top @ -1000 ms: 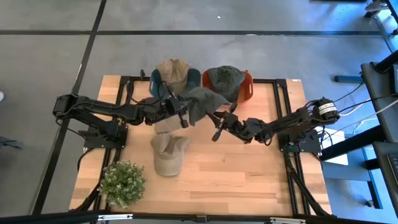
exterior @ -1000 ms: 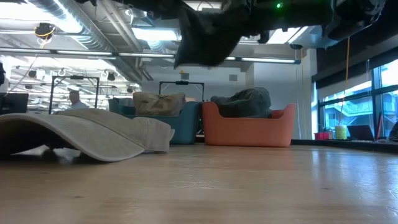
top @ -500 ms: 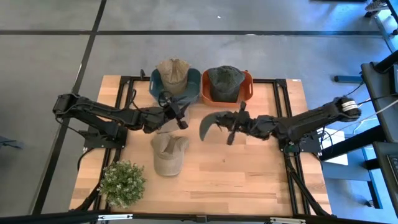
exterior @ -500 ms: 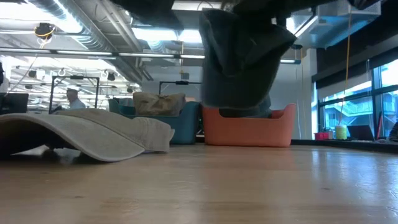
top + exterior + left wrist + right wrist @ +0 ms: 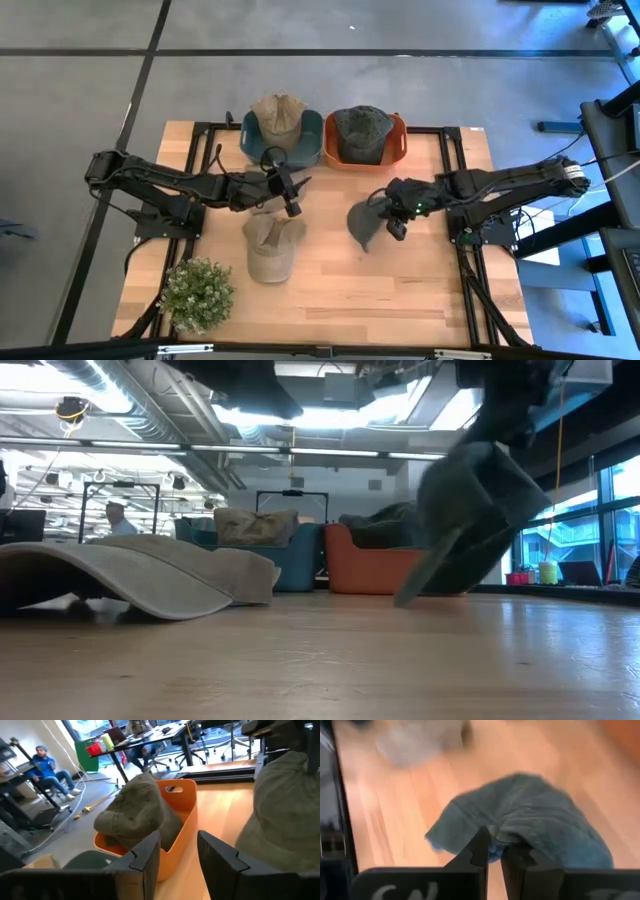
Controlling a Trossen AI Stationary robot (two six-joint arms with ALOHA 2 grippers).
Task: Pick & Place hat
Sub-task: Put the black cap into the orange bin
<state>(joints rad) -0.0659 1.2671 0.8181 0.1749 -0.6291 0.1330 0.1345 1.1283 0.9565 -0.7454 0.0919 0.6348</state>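
A dark grey-green hat hangs in my right gripper over the table's right middle. The low view shows this hat tilted, its brim pointing down toward the wood. My right gripper is shut on it. My left gripper is open and touches nothing; it hovers in front of the blue bin. Its fingers point toward the orange bin, and the held hat shows beyond. A tan hat lies flat on the table. My right gripper pinches a bunched fold of the dark hat's cloth between its two fingers, coming from the table's right and slanting down. The hat hangs tilted off the fingers, brim lowest; whether the brim touches the table I cannot tell.
The blue bin holds a tan hat and the orange bin a dark one, both at the far edge. A potted plant stands at the near left corner. Bare wood lies near the held hat.
The dark hat, a second ago stretched between both grippers near the bins, has come off the left gripper. My right gripper has carried it toward the table's right and near edge and down. The left gripper has stayed about where it was.
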